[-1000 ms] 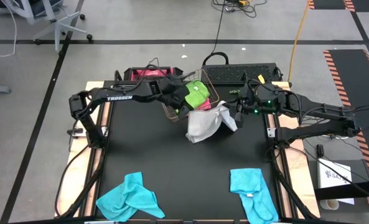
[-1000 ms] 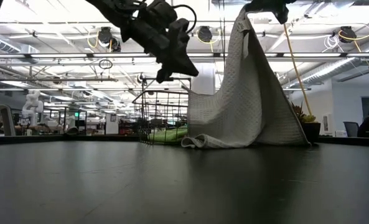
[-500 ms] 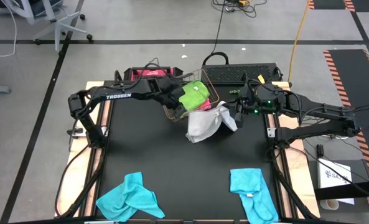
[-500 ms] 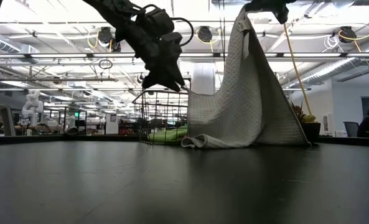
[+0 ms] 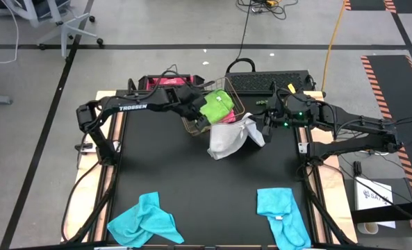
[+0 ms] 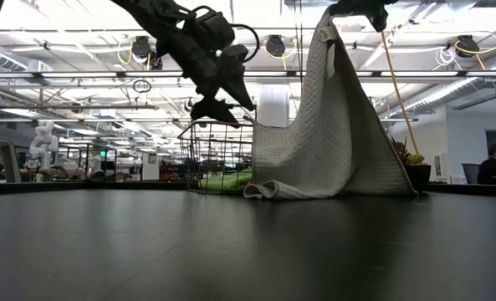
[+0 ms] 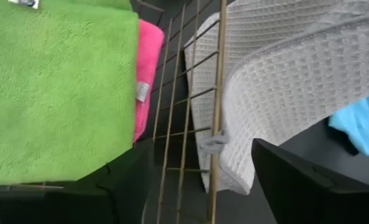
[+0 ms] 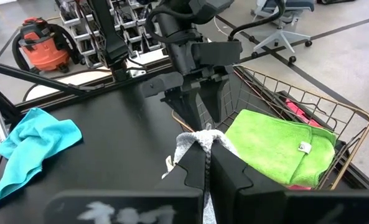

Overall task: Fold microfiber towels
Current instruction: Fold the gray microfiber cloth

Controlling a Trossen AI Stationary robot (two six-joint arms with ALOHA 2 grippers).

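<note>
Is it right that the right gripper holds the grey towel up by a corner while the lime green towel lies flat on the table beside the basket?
Not quite. The right gripper does hold the grey towel up, but the lime green towel lies inside the wire basket, on the pink one, as the right wrist view shows.

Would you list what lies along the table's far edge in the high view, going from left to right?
Left gripper → lime green towel in the wire basket → grey towel → right gripper.

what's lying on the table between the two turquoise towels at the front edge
Nothing: in the high view the black table is bare between the left turquoise towel and the right turquoise towel.
</note>
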